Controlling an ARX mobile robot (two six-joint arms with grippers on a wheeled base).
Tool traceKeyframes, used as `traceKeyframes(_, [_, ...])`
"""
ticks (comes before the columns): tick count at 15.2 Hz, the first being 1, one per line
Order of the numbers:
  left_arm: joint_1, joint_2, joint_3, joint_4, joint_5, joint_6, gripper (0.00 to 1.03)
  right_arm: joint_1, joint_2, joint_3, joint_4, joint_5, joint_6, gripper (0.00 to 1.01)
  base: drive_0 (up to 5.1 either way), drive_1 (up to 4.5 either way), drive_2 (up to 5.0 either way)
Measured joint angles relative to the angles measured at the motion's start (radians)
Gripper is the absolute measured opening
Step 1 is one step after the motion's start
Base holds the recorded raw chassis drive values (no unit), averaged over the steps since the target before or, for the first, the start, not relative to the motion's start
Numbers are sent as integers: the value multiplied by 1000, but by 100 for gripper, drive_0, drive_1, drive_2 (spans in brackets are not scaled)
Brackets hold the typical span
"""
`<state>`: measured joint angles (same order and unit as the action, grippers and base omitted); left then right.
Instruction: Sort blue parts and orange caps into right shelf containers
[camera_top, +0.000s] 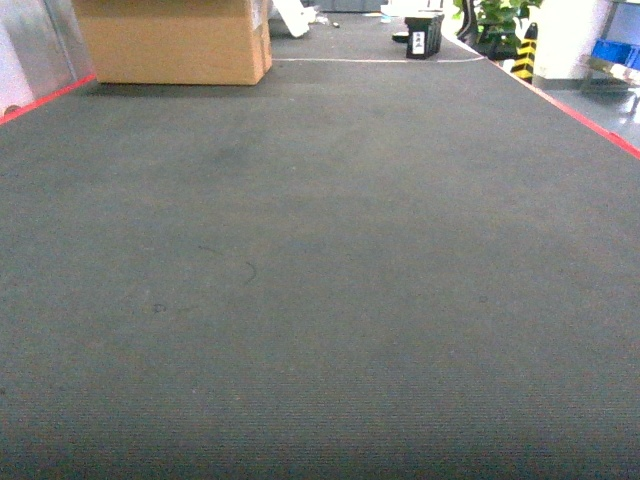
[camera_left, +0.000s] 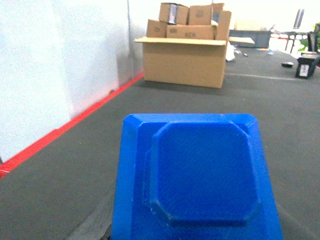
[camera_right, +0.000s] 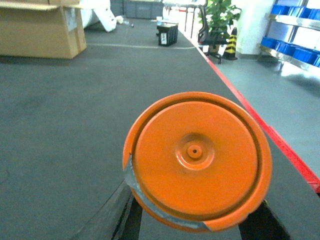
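Wide dark grey carpet (camera_top: 320, 300) stretches ahead in the head view, bare through the near and middle ground. At the far left, a large cardboard box (camera_top: 172, 40) stands beside the red floor line (camera_top: 45, 98) and a pale wall (camera_left: 55, 65); the left wrist view shows smaller boxes (camera_left: 187, 22) stacked in it. A black crate (camera_top: 424, 36) sits far off, right of centre, with a potted plant (camera_top: 497, 22) and a yellow-black striped post (camera_top: 524, 52) beyond the right edge. Past the right red line (camera_right: 260, 120) lies smooth grey floor, and shelving holding blue containers (camera_right: 295, 50) stands well apart.

The blue part (camera_left: 200, 175) fills the lower left wrist view, and the orange cap (camera_right: 197, 160) blocks the lower right wrist view.
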<state>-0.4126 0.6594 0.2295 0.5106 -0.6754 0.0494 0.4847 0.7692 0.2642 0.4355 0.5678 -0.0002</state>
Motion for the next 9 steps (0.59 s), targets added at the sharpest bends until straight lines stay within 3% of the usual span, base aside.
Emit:
traceKeyframes(1, [-11, -124, 0, -83, -34, 13, 43, 23, -131, 0, -82, 34, -1, 45, 0, 0, 0])
traceKeyframes(3, [-69, -207, 11, -171, -72, 5, 43, 68, -233, 1, -79, 84, 0, 45, 0, 0, 0])
traceKeyframes(6, [-76, -180, 12, -184, -66, -17, 43, 85, -189, 6, -90, 92, 1, 45, 0, 0, 0])
traceKeyframes(7, [-39, -209, 27, -284, 38, -27, 43, 58, -218, 10, -157, 24, 1, 45, 0, 0, 0])
traceKeyframes(8, [38, -259, 14, -357, 198, -33, 43, -1, -273, -14, -196, -69, 1, 45, 0, 0, 0])
traceKeyframes(9, [97, -299, -16, -362, 305, -42, 43, -64, -322, -47, -205, -130, 2, 45, 0, 0, 0])
